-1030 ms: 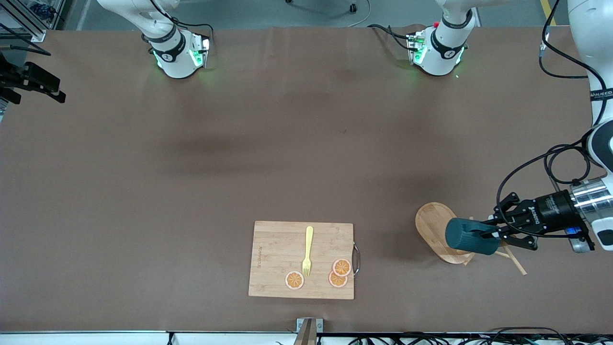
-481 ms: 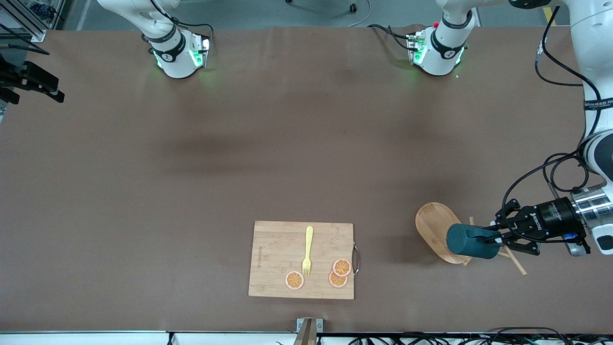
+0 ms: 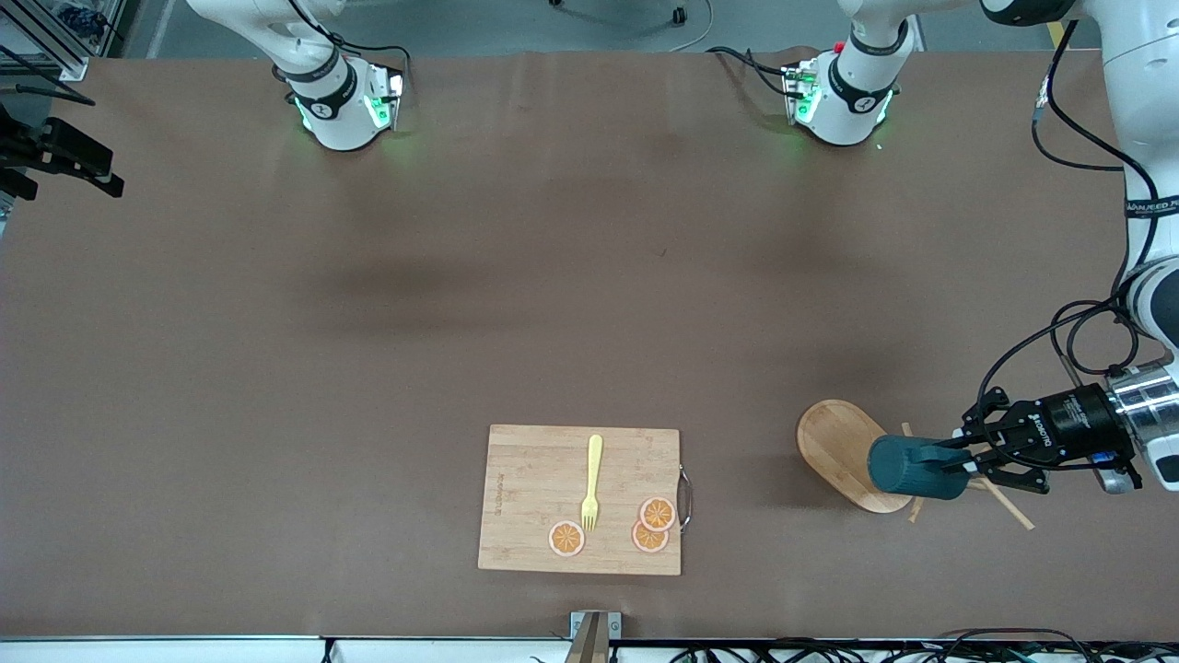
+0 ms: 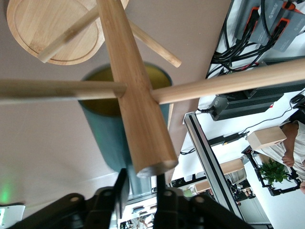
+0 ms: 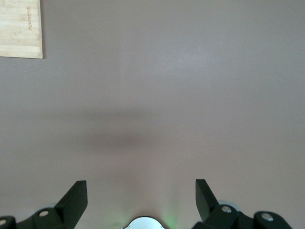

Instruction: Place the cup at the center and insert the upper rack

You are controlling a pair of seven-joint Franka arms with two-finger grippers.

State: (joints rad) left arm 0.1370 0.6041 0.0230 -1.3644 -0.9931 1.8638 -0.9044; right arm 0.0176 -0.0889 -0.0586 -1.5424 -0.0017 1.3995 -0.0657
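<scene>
The dark teal cup (image 3: 912,467) is in my left gripper (image 3: 958,458), which is opening. The cup lies on its side against the mug tree, over the edge of the tree's oval bamboo base (image 3: 840,451). Thin pegs (image 3: 1009,508) stick out past the cup. In the left wrist view the round post (image 4: 133,95) crosses in front of the cup (image 4: 107,138), whose yellow inside (image 4: 100,102) shows between the pegs, and my left gripper (image 4: 139,191) is at the cup's near end. My right gripper (image 5: 141,200) is open and empty over bare table; it shows at the left edge of the front view.
A rectangular wooden cutting board (image 3: 525,479) lies near the front edge, with a yellow fork (image 3: 591,481) and three orange slices (image 3: 650,525) on it. Its corner shows in the right wrist view (image 5: 19,28). The arms' bases (image 3: 336,101) stand at the table's back edge.
My left gripper has moved with the cup slightly toward the front camera and toward the left arm's end of the table. The mug tree has shifted a little with it.
</scene>
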